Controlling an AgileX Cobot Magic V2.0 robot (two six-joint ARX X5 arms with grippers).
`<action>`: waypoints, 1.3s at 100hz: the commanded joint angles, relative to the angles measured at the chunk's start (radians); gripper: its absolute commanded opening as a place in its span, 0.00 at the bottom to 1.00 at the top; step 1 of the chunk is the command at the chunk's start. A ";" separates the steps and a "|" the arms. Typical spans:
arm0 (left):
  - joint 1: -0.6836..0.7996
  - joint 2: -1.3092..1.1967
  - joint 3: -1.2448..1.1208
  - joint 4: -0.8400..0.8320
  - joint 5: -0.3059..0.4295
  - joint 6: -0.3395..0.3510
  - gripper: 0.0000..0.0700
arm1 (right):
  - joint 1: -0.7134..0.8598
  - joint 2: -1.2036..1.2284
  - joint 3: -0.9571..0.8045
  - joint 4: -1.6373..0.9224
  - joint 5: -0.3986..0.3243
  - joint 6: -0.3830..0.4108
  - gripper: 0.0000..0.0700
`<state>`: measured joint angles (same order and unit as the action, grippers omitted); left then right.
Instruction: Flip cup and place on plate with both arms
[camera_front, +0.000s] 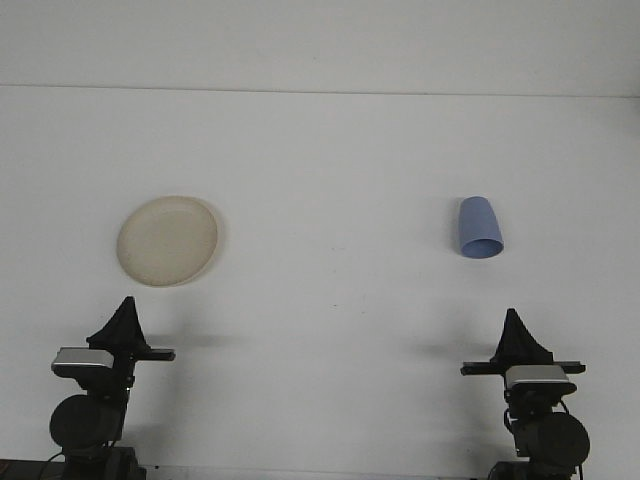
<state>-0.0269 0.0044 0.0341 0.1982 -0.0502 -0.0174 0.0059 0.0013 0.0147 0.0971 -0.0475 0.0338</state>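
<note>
A cream round plate (167, 240) lies flat on the white table, left of centre. A light blue cup (479, 228) sits on the table to the right, its wider end toward me and its narrow end pointing away; it seems to lie on its side. My left gripper (126, 303) is at the near edge, below the plate and well short of it, fingers together in a point. My right gripper (512, 315) is at the near right, a little short of the cup, also pinched shut. Neither holds anything.
The white table (330, 200) runs back to a pale wall. A wide stretch of bare tabletop separates plate and cup. The arms' black bases and camera mounts stand at the bottom corners.
</note>
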 joint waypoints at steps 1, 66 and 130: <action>0.002 -0.001 -0.020 0.012 -0.002 -0.002 0.02 | 0.001 0.000 -0.002 0.015 0.003 0.012 0.00; 0.002 -0.001 -0.020 0.013 -0.002 -0.002 0.02 | 0.002 0.012 0.209 -0.196 -0.007 0.023 0.00; 0.002 -0.001 -0.020 0.012 -0.002 -0.002 0.02 | 0.001 0.601 0.909 -0.909 -0.005 -0.023 0.00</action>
<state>-0.0269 0.0044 0.0341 0.1982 -0.0505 -0.0174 0.0059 0.5583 0.8783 -0.7757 -0.0517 0.0223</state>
